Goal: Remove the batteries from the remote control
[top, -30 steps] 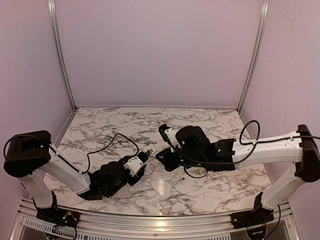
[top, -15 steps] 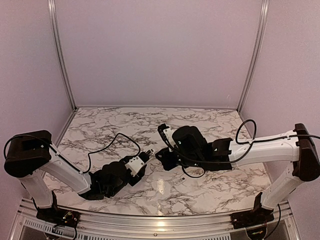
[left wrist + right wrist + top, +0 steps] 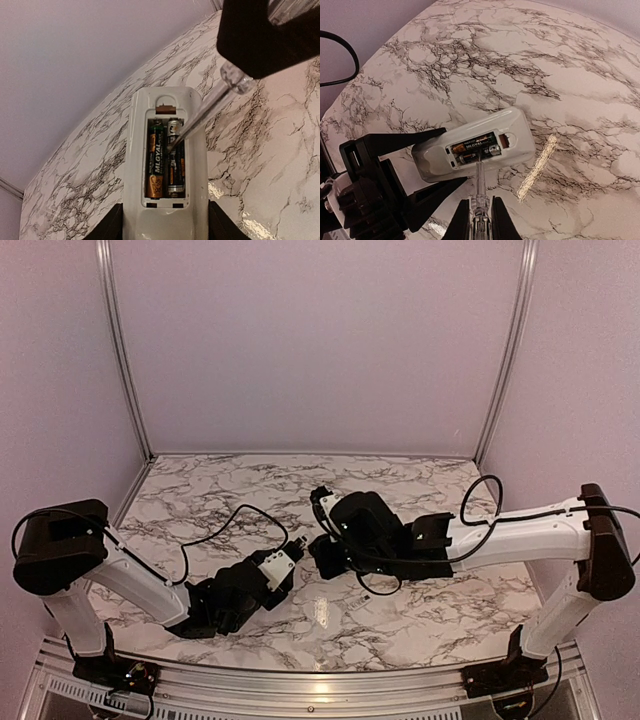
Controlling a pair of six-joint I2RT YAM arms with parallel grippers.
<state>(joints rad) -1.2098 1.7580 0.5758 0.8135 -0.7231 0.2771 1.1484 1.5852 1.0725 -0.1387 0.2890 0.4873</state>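
On the white, dark-veined marble tabletop (image 3: 420, 490), the white-and-black right arm (image 3: 500, 535) has edged leftward to meet the left gripper (image 3: 165, 222), whose half-spread jaws clamp the slim white plastic remote control (image 3: 136, 165), its compartment open. The right gripper (image 3: 481, 214), pinched tight on a clear-handled thin grey metal rod (image 3: 200, 115), now rests the tip against one of two black-and-gold cylindrical batteries (image 3: 156, 165). Both are still seated, so prying looks about to begin.

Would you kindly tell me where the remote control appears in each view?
Top external: remote control mid-table, just left of centre.
Left wrist: remote control lower centre, bay open.
Right wrist: remote control centre, aslant.
Shared landmark: thin rod poking into its bay, both wrist views.
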